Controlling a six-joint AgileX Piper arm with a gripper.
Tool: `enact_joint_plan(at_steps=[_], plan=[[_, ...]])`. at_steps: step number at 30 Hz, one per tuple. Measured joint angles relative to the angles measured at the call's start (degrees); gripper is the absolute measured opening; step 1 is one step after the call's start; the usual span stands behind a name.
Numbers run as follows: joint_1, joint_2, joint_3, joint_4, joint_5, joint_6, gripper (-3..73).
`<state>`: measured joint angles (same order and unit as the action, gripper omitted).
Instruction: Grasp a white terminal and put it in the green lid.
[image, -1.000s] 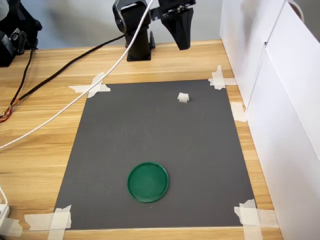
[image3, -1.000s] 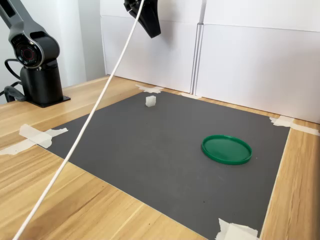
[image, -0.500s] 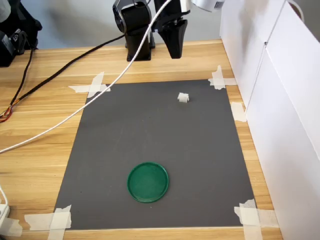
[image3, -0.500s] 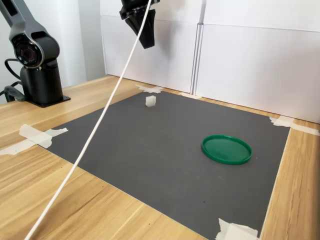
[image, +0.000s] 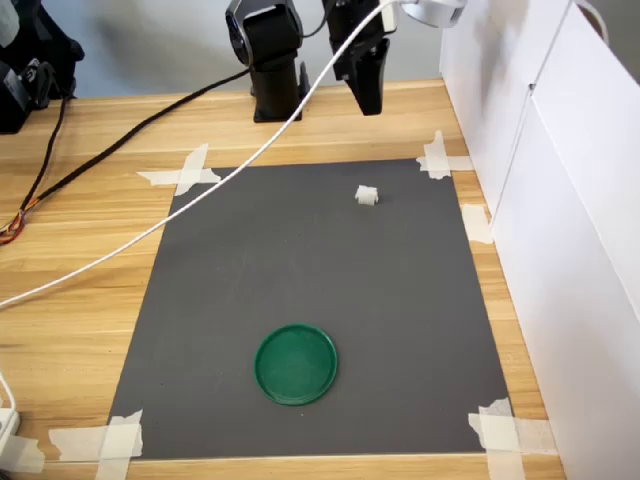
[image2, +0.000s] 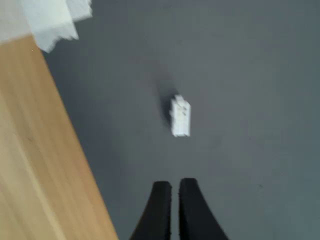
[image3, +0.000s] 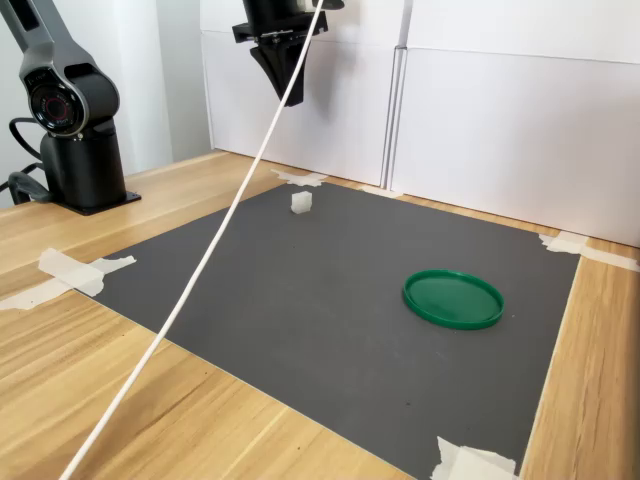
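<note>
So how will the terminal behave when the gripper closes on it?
The terminal looks like a tiny, rigid plastic block, so probably very light and stiff. It lies loose on the flat mat, so an off-centre pinch may skid or flip it. The gripper appears shut and must open first.

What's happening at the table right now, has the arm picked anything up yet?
Nothing is picked up yet. The arm's black gripper hangs in the air above the dark grey mat, its two fingers nearly closed and holding nothing. The tiny white plastic terminal block lies on the mat below it, near the taped far corner, untouched. The flat round dark-green plastic lid sits empty nearer the opposite edge of the mat, well apart from the terminal.
</note>
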<state>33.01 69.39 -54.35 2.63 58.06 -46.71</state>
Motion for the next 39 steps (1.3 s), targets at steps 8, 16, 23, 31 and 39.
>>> enact_joint_plan(at_steps=[8, 16, 23, 31, 39], plan=[[0.0, 1.7, -0.3, -1.9, -1.3, 5.3, 49.6], [0.0, 3.7, -3.4, -1.7, -1.6, 6.7, 70.5], [0.0, 4.8, -4.3, 0.1, 1.9, 3.4, 70.9], [0.0, 6.2, -4.2, 0.1, 2.3, -0.3, 71.1], [0.0, 6.7, 3.3, -2.6, -4.8, -0.9, 71.1]])
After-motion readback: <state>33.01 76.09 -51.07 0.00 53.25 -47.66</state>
